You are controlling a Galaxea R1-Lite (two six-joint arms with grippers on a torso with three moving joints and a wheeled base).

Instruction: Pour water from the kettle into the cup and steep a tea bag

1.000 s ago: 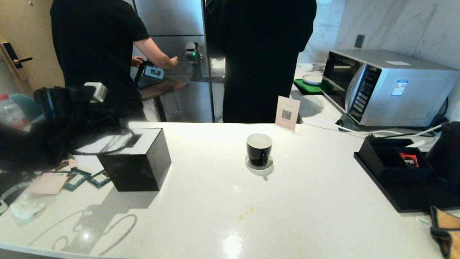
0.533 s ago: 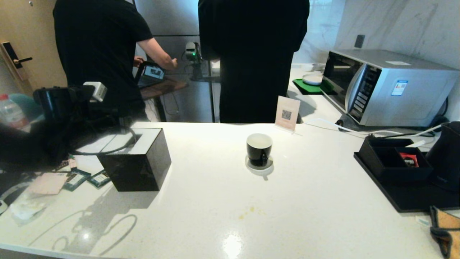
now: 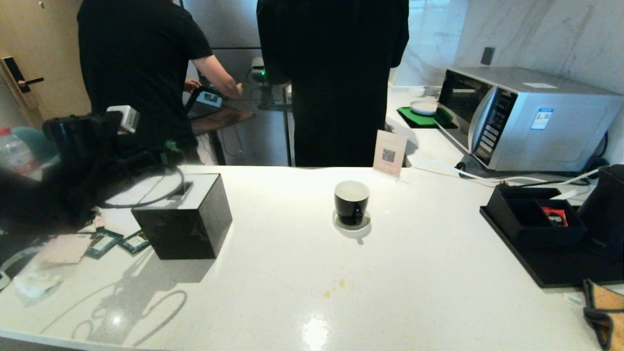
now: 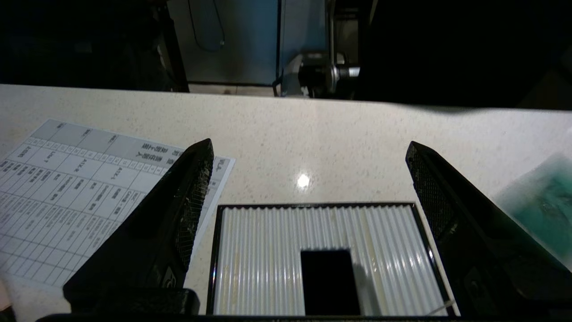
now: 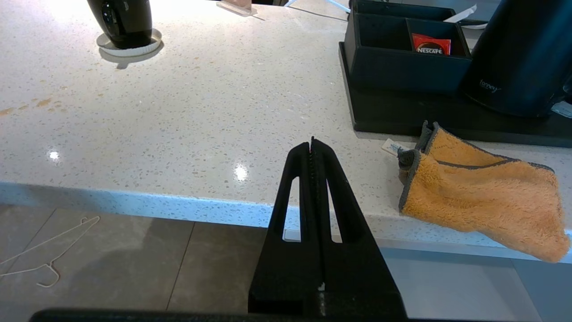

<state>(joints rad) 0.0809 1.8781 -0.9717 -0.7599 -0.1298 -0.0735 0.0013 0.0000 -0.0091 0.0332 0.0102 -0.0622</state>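
Left arm [image 3: 58, 185]: raised at the scene's left edge, wrist nearly level. Left end effector [image 4: 308, 179]: fingers [image 4: 178, 214] spread wide, nothing between them. Right end effector [image 5: 313, 145]: low, level, fingers pressed together, empty.

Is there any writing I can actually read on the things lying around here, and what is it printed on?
"NESCAFE": on the red sachet in the black organizer box.
"tonney", roughly, small: on the kettle.
Printed table sheet: too small to read.
Counter sign: a QR code only.
Microwave sticker: unreadable.
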